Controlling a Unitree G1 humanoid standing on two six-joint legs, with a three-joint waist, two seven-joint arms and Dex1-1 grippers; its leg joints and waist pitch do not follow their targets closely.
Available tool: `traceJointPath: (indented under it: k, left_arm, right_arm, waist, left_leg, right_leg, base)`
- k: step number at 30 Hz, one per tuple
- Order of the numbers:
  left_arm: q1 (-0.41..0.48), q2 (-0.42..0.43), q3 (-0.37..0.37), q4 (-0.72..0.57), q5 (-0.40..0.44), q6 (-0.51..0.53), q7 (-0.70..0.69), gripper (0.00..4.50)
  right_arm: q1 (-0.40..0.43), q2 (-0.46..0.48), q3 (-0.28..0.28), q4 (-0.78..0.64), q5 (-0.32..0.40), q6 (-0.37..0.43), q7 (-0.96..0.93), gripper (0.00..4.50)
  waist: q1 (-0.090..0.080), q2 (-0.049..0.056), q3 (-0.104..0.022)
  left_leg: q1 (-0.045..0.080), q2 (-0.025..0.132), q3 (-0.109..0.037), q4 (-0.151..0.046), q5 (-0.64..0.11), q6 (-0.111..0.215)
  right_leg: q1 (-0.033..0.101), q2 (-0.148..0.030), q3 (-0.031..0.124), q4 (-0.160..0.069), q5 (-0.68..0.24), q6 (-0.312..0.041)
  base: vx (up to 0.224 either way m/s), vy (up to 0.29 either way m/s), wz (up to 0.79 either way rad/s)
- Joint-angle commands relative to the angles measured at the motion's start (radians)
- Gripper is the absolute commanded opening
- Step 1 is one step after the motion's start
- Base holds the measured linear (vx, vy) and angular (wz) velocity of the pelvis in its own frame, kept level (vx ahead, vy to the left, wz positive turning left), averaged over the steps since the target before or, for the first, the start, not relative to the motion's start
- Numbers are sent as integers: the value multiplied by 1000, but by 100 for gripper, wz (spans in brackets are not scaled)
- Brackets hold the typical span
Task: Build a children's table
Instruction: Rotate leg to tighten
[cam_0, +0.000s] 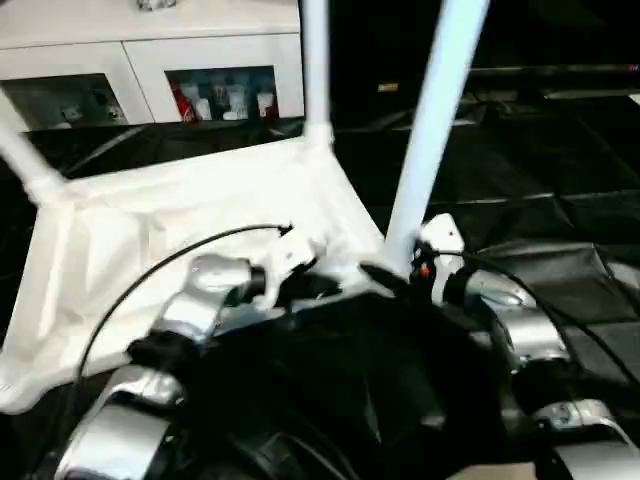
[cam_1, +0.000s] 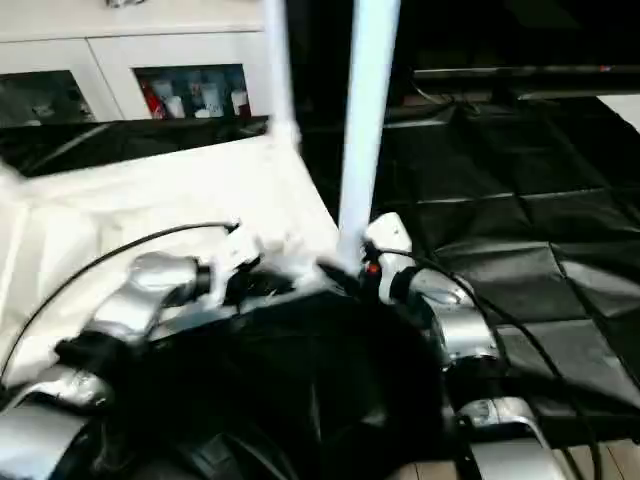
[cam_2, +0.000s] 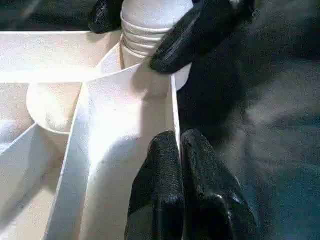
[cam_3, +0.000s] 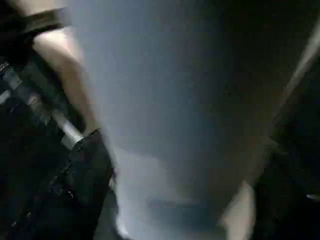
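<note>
The children's table top lies upside down on black cloth, rimmed underside up. Three white legs stand up from it: one at the far left corner, one at the far right corner and a nearer one at the near right corner. My left gripper is shut on the thin rim wall just beside that near corner. My right gripper stands open with one black finger on each side of the near leg's ribbed base.
A white cabinet with glass doors and small bottles inside stands behind the table top. Black cloth covers the floor to the right. A black cable arcs over my left forearm.
</note>
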Motion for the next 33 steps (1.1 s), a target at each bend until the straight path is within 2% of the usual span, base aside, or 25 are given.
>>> traceJointPath:
  k: [1,3,6,9,11,14,16,18,19,21,24,25,26,27,29,31,32,33]
  left_arm:
    - [22,2,-4,-4,-38,-1,-50,0]
    - [25,17,1,-14,-47,5,-73,0]
    - [29,37,3,-28,-53,14,-105,0]
    - [30,49,-1,-34,-56,20,-119,0]
    - [30,50,-3,-34,-57,21,-119,0]
    - [26,40,-3,-26,-48,22,-95,0]
    - [16,24,3,-10,-34,20,-43,0]
    - [-2,4,5,17,-9,31,39,0]
    - [-14,-14,5,38,8,40,96,0]
    - [-29,-44,10,63,20,47,165,0]
    - [-60,-106,14,97,36,69,274,0]
    - [-61,-109,15,99,36,70,279,0]
    - [-71,-127,16,109,40,76,310,0]
    - [-84,-156,16,125,45,83,356,0]
    - [-107,-208,15,155,52,86,430,0]
    - [-117,-245,7,168,53,80,444,0]
    - [-117,-259,2,167,51,80,434,0]
    - [-116,-262,0,166,51,80,428,0]
  right_arm:
    - [9,-15,18,-22,12,21,62,379]
    - [9,-37,24,-24,15,24,105,366]
    - [7,-59,33,-24,15,30,145,345]
    - [7,-61,30,-34,29,44,156,313]
    - [9,-60,31,-38,30,47,160,306]
    - [24,-44,30,-49,37,53,150,278]
    - [31,-23,24,-36,23,42,89,276]
    - [24,15,10,20,-29,23,-76,271]
    - [19,44,-5,59,-50,24,-183,271]
    - [16,80,-25,97,-58,35,-291,271]
    - [0,146,-72,144,-49,64,-478,271]
    - [-1,149,-74,146,-49,65,-486,270]
    - [-6,168,-88,157,-43,77,-535,270]
    - [-15,196,-101,171,-39,84,-592,270]
    - [-29,256,-114,189,-35,85,-675,270]
    - [-33,305,-100,191,-43,70,-695,270]
    - [-29,323,-74,184,-59,55,-681,270]
    - [-26,326,-59,181,-67,43,-669,326]
  waist:
    - [5,-18,-56]
    - [5,-19,-57]
    - [6,-20,-59]
    - [6,-14,-60]
    - [5,-17,-61]
    - [5,-15,-61]
    - [6,-17,-61]
    - [3,-17,-59]
    - [-1,-16,-56]
    - [-8,-16,-52]
    - [-10,-15,-45]
    - [-10,-13,-44]
    - [-8,-12,-46]
    - [-8,-8,-48]
    - [-10,-11,-47]
    - [-10,-4,-47]
    - [-9,-8,-45]
    - [-8,-8,-46]
  left_leg:
    - [11,74,-30,-60,-195,108]
    - [13,74,-29,-58,-192,107]
    - [7,71,-29,-54,-157,121]
    - [6,71,-29,-51,-145,129]
    - [7,71,-29,-51,-143,130]
    - [6,71,-29,-51,-146,125]
    - [7,71,-29,-50,-148,123]
    - [7,71,-30,-53,-158,110]
    - [8,69,-30,-56,-183,93]
    - [15,68,-34,-63,-238,47]
    - [22,69,-36,-68,-294,26]
    - [25,69,-38,-72,-314,15]
    - [26,69,-42,-73,-325,8]
    - [27,69,-40,-73,-323,6]
    - [29,67,-40,-75,-331,1]
    - [30,65,-40,-76,-346,-4]
    - [29,64,-41,-76,-355,0]
    - [28,63,-41,-76,-359,7]
  right_leg:
    - [42,-74,50,-69,-206,-249]
    - [42,-76,50,-67,-183,-258]
    - [45,-76,49,-60,-135,-268]
    - [45,-75,47,-57,-105,-278]
    - [45,-74,47,-56,-98,-280]
    - [46,-74,46,-57,-103,-280]
    - [47,-74,47,-56,-102,-279]
    - [44,-75,47,-59,-128,-276]
    - [41,-76,48,-66,-175,-266]
    - [40,-79,49,-79,-296,-236]
    - [34,-80,53,-92,-382,-206]
    - [30,-79,54,-95,-404,-197]
    - [34,-81,53,-95,-414,-188]
    - [31,-79,56,-94,-392,-186]
    - [31,-78,56,-96,-384,-186]
    - [28,-78,57,-98,-381,-186]
    - [30,-80,56,-101,-393,-180]
    - [33,-82,56,-102,-404,-173]
  base:
    - [0,0,0]
    - [0,0,0]
    - [0,0,0]
    - [0,0,0]
    - [0,0,0]
    - [0,0,0]
    - [0,0,0]
    - [0,0,0]
    - [0,0,0]
    - [0,0,0]
    - [0,0,0]
    - [0,0,0]
    - [0,0,0]
    - [0,0,0]
    - [0,0,0]
    - [0,0,0]
    - [0,0,0]
    - [0,0,0]
